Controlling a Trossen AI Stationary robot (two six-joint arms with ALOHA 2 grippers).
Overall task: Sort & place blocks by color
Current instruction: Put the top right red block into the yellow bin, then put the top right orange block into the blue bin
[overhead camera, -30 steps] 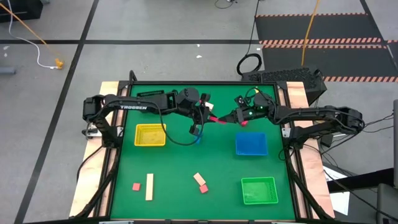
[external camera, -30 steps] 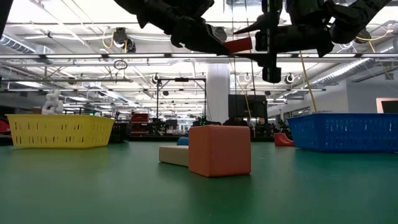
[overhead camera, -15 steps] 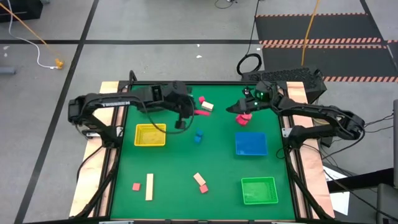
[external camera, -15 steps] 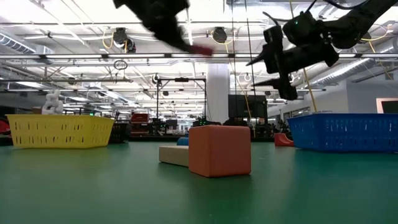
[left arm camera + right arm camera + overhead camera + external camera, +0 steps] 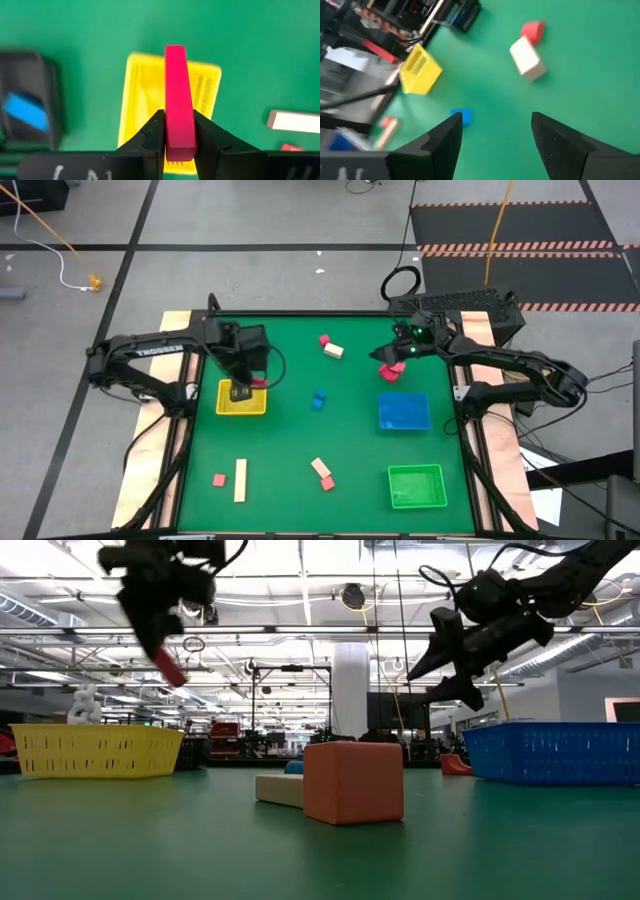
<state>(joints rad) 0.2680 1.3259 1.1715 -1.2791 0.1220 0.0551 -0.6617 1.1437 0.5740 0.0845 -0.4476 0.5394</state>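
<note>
Red bar (image 5: 179,102) is clamped between the left hand's (image 5: 176,131) two fingers, held up in the air over the yellow tray (image 5: 241,398), at that tray's far edge in the high view. Looks like the carry-to-bin step: a red piece is being brought to the yellow tray, so the next move should be lowering over the tray's middle and opening the fingers to drop it inside the walls. Bar's long axis runs straight out from the fingers in the left wrist view, free end pointing across the tray; in the low view it hangs slanted, free end down. Right hand (image 5: 495,127) is empty, fingers spread wide, hovering above the green surface (image 5: 350,440) on the far side of the blue tray (image 5: 404,411), well away from the yellow tray. More blocks lie loose on the surface: a red cube (image 5: 325,340) touching a cream block (image 5: 334,350), and a blue cube (image 5: 318,399) between the yellow and blue trays.
</note>
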